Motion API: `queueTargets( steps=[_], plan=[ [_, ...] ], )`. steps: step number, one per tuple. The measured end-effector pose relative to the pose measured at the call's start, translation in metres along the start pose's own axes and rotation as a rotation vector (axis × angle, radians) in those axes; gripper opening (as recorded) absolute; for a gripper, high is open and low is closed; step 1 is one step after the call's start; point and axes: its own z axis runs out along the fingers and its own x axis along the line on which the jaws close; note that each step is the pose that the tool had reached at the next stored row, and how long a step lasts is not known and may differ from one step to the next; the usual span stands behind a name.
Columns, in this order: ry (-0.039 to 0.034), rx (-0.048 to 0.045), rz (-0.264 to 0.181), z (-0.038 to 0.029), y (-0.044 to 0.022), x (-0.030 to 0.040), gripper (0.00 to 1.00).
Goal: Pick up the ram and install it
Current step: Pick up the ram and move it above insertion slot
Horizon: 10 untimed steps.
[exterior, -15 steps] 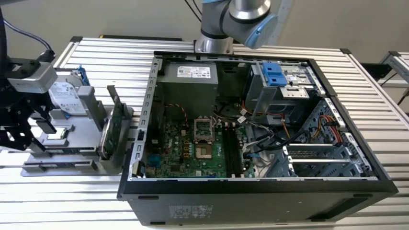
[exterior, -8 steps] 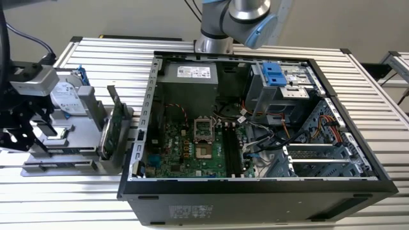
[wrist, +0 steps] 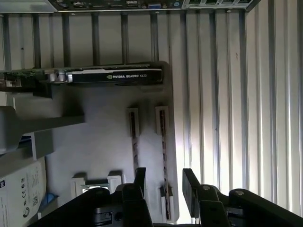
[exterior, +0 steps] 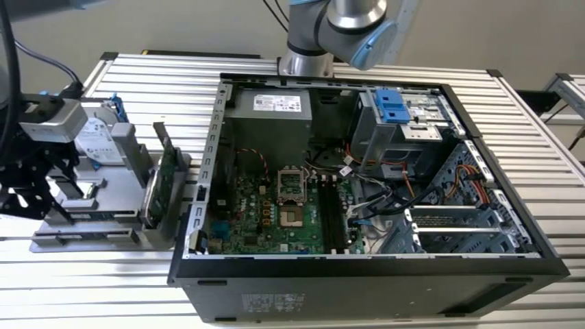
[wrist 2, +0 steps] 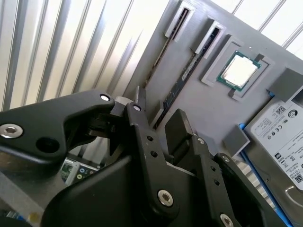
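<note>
Exterior view: a grey plastic parts tray [exterior: 87, 236] sits at the slatted metal surface's [exterior: 155, 75] edge on the exterior view's left, beside an open black computer case [exterior: 366, 277].

Second wrist view: the ram [wrist 2: 187, 73] — a slim dark circuit-board stick — stands edge-on in a tray slot, probably so its thin faces can be pinched.

First wrist view: the black jaws are spread and empty — the ram [wrist: 164, 151] lines up with their gap, ungripped.

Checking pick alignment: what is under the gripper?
Under the gripper, between its open fingers, the ram stands in the gray tray; the ram's near end is covered.
</note>
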Motion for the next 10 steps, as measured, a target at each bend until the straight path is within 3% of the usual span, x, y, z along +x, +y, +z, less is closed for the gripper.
queueTargets(
  steps=[4,10],
  plan=[
    [-0.0080,0.0010,-0.003,0.0030,-0.0001,0.0001,1.00],
    [-0.0100,0.0011,-0.003,0.0047,-0.0002,0.0001,1.00]
  ],
)
